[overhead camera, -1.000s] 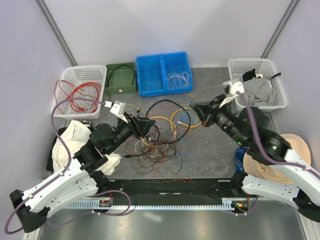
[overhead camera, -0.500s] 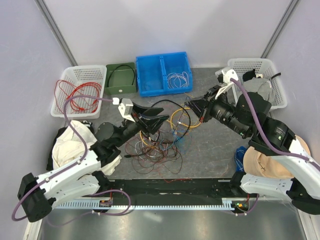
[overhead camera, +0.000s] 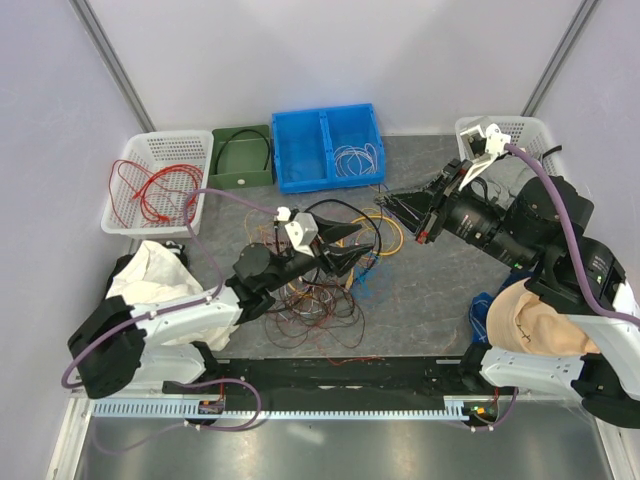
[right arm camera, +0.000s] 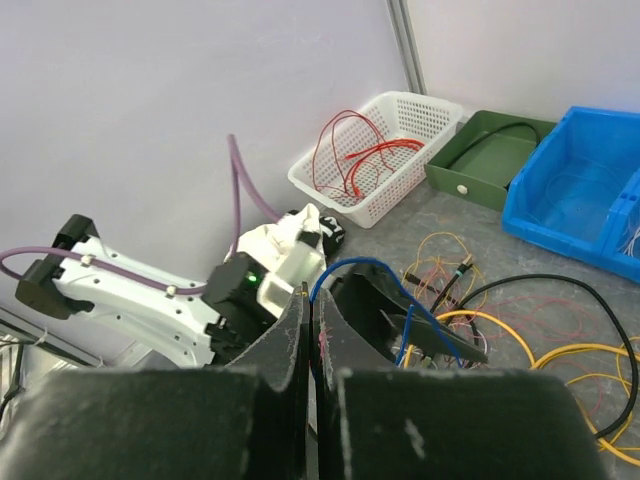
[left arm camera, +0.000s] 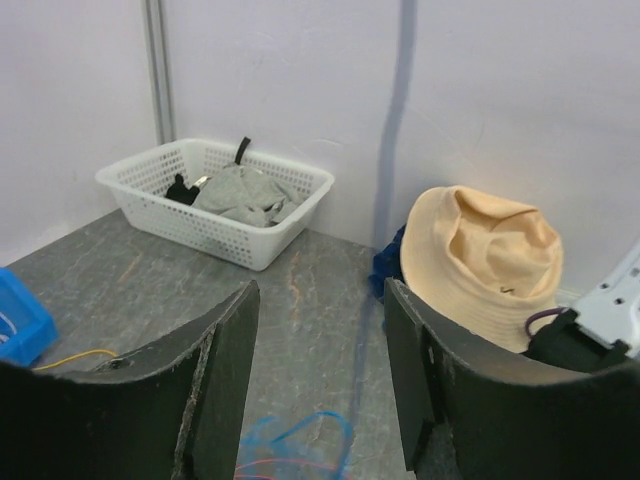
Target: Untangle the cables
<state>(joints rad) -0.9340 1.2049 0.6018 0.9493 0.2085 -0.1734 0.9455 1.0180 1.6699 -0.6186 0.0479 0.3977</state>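
The right claw (right arm camera: 312, 298) is pressed fully closed, pinching a blue strand (right arm camera: 352, 263) that arcs away from its tips. The left claw (left arm camera: 320, 310) is partly open with nothing between its fingers (only grey tabletop (left arm camera: 320, 335) shows through the gap). The cables (overhead camera: 318, 292) lie heaped beneath the left claw, ahead of the right claw's tips.

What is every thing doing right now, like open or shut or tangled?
left gripper, open, holding nothing.
right gripper, shut, pinching the blue wire.
cables, knotted in a heap on the table.
red wire, lying sorted in the white basket.
white wire, coiled in the right half of the blue bin.
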